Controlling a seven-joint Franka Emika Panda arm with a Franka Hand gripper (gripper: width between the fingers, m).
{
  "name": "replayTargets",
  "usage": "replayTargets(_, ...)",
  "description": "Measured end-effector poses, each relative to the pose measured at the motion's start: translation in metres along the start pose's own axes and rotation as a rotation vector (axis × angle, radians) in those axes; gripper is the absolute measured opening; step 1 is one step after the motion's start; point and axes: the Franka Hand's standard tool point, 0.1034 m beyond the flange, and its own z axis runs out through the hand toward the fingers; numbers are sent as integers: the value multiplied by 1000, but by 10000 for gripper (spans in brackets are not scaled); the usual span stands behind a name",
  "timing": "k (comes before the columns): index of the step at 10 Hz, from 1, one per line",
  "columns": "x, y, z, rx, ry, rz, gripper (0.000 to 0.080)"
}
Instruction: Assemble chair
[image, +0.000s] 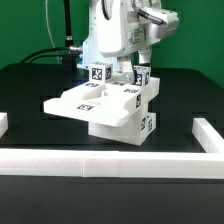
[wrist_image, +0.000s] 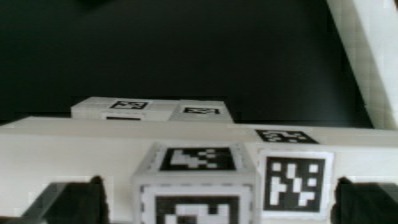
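Claw (image: 120, 72) hangs over a stack of white chair parts (image: 108, 106) sitting mid-counter (image: 30, 90), inside the white rail (image: 110, 162). In the wrist view, 2 dark fingers (wrist_image: 71, 200) flank a tagged block (wrist_image: 235, 182), open and not gripping it.

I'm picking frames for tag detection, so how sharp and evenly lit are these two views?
Exterior view: bright and even, the white chair parts nearly blown out against the black table, their tags small but legible. Wrist view: soft overall, the nearest tagged block large and readable, the jaws only dark blurs at the frame edge.
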Motion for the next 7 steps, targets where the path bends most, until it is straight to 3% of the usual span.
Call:
replayTargets(2,-2,-1,-5,4,-7,-2,648)
replayTargets(4,-11,-3,-21,24,-30,-9,648)
replayTargets(7,-8,-1,-15,17,-22,-18,648)
